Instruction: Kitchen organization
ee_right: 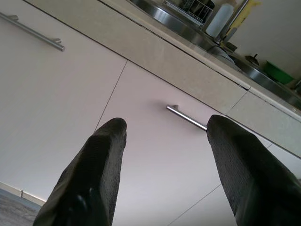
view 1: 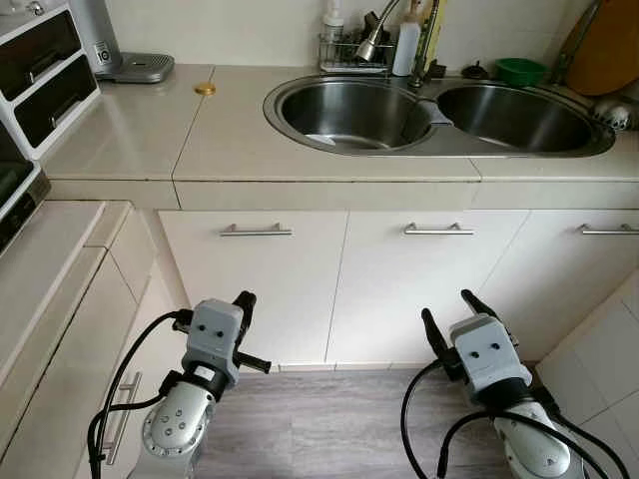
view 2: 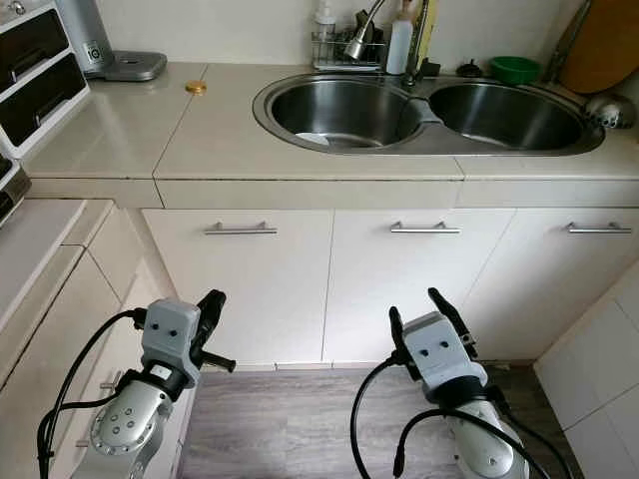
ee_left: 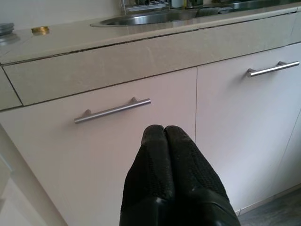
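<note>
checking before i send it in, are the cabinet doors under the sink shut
Shut: all three cabinet doors sit flush, seams even, handles level.

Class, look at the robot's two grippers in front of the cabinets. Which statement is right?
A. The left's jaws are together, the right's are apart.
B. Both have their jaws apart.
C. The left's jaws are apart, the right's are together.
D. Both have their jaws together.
A: in the wrist views the left gripper has its jaws pressed together, while the right gripper holds its jaws wide apart before a cabinet handle.

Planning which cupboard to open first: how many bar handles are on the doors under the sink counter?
3. One handle on the left door, one on the middle door, one on the right door, cut off by the picture's edge. More may lie beyond it.
</note>
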